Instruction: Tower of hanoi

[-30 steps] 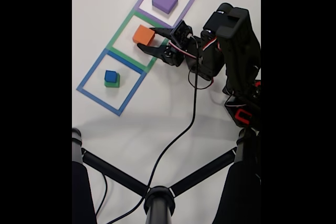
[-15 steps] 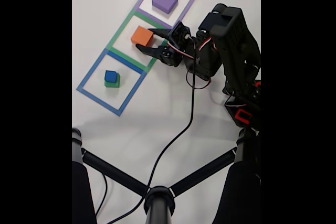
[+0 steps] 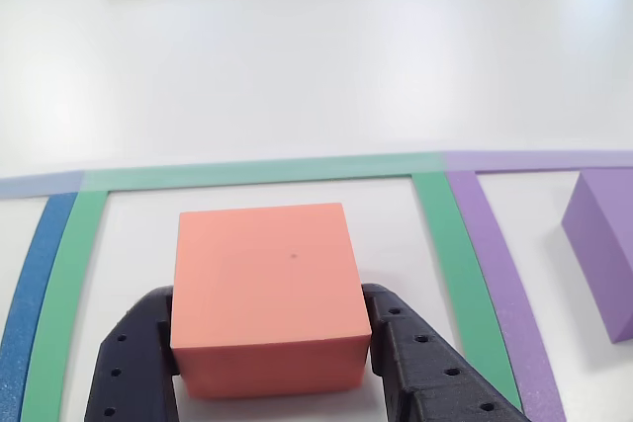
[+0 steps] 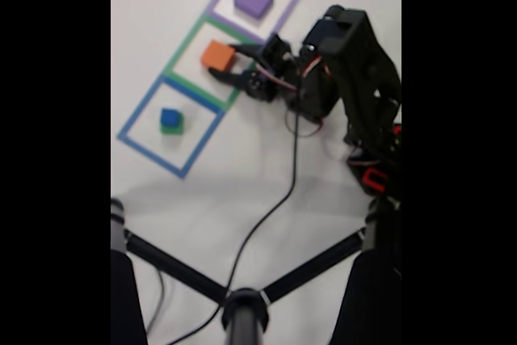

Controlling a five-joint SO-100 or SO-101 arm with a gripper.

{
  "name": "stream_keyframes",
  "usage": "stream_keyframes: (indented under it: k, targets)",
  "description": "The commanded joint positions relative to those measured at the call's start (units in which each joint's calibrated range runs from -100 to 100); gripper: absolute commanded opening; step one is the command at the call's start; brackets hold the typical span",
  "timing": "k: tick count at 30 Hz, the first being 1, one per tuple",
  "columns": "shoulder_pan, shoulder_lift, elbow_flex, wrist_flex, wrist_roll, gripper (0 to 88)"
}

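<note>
Tool (image 3: 269, 368) has advanced around orange cube (image 3: 265, 294).

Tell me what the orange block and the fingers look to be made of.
Orange block: probably foam or matte plastic; flat, dull colour, no gloss, slightly soft edges. I can't tell which.
Fingers: black matte plastic, possibly 3D-printed; dull surface with rows of small round holes.

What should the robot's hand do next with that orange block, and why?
Probably open the hand to let go of the orange block. In the other view its two black fingers already sit on either side of the block, which rests inside the green square. It looks set down there, so letting go and backing away without it seems the sensible step.
</note>
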Motion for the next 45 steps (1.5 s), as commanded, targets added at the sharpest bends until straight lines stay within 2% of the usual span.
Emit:
stream_keyframes:
  k: [1,13,19,22,25,31,34,37,45]
  targets:
    - [0.31,-0.42,-0.63,-1.67,0.59,23.0]
    - [0.16,-6.91,2.37,-1.83,0.59,28.5]
    - [-0.07,-22.86,4.92,11.12,0.59,25.2]
    - [0.46,-33.11,4.83,22.86,0.59,20.3]
    - [0.38,-44.25,4.46,35.97,0.59,8.6]
    - [-1.37,-68.69,-3.26,75.47,0.59,0.3]
    - [-2.97,-76.78,-11.8,97.16,0.59,0.1]
    - [-5.18,-81.83,-19.62,113.75,0.59,0.1]
    - [-11.59,-86.24,-36.06,137.55,0.59,0.3]
